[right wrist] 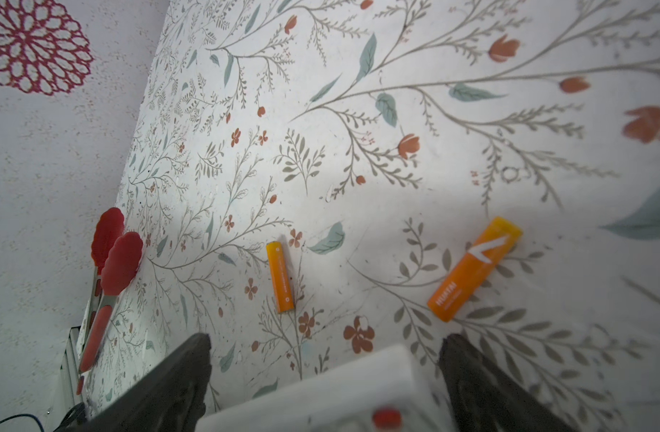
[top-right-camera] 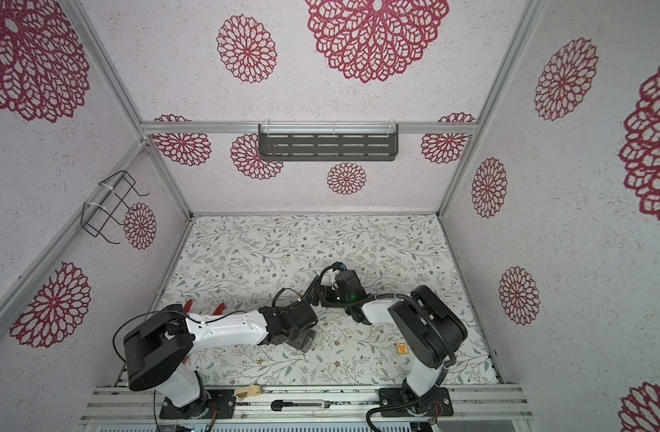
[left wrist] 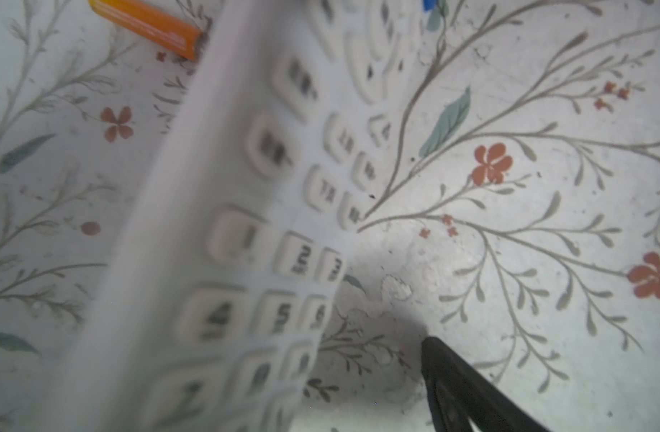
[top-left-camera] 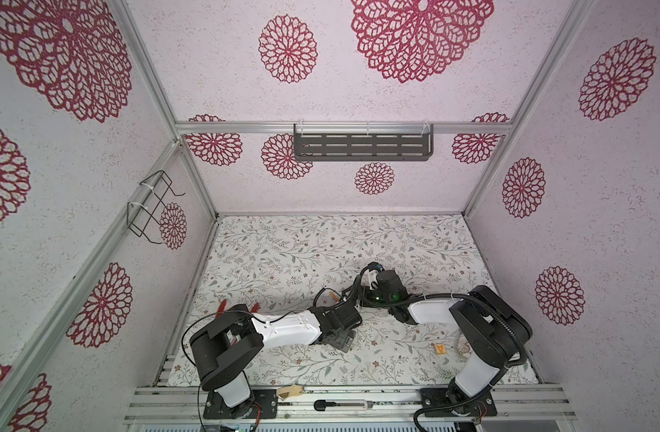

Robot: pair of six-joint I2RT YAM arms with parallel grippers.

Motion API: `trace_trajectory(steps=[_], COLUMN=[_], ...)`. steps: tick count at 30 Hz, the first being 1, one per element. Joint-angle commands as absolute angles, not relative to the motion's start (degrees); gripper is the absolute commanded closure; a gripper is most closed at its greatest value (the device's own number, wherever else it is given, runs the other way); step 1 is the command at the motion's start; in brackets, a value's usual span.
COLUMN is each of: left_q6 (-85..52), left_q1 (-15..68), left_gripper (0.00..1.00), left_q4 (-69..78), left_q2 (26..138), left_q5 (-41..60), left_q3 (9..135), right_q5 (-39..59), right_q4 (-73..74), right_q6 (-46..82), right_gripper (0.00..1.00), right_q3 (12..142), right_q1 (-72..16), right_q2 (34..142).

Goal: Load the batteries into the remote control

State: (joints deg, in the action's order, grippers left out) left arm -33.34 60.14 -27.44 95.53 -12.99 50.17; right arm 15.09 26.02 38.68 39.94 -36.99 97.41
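The remote control point(left wrist: 246, 224) is blurred and cropped in the left wrist view (most button labels are illegible); in both top views it is hidden under the wrists. A battery point(left wrist: 145, 26) is cut by that wrist view's edge; in a top view only an orange sliver of a battery point(top-left-camera: 334, 296) is shown. Red tongs point(top-left-camera: 222, 306), at the left, are half covered.

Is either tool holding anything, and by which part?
Apparently nothing. The right tool stands wide open astride the red-button end of the remote control; a finger of the left tool shows clear of it. Both batteries lie loose.
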Motion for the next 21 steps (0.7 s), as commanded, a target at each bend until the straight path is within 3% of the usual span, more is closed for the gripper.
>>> trace_trajectory(steps=[1, 12, 21], left_q6=[-33.27, -31.51, -25.28], left_q1=[61.52, 60.89, 54.94], left_gripper=[0.03, 0.03, 0.03], left_q4=[-32.72, -33.58, -32.42], left_q2=[95.16, 93.31, 86.64], left_q5=[-11.46, -14.00, -12.05], left_q3=[48.37, 50.05, 50.41], right_q5=[17.05, 14.83, 9.64], right_q4=[20.05, 14.35, 3.88], right_q6=[35.82, 32.99, 29.05], right_gripper=[0.01, 0.01, 0.01], right_q3=[40.56, 38.00, 34.85], right_q1=[-36.34, -34.24, -32.87], right_q2=[94.90, 88.58, 77.22])
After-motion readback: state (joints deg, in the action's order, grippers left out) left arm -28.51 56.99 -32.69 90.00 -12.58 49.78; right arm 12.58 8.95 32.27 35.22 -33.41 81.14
